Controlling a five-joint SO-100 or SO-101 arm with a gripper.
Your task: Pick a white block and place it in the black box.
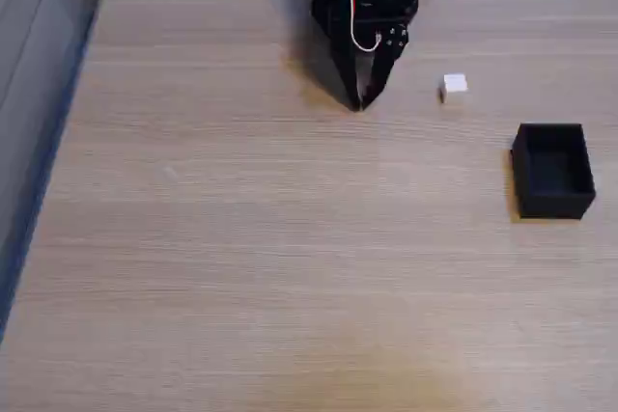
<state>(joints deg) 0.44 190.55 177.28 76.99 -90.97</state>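
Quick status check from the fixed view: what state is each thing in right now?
Gripper: fingertips together near the table, holding nothing.
White block: lying free on the table, right of the gripper, not touched.
Black box: open-topped, upright, nothing seen inside.
Table: wood.

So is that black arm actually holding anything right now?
No, nothing is held. The end effector points down at the bare wooden table, fingers together, while the tiny white cube sits apart to its right.
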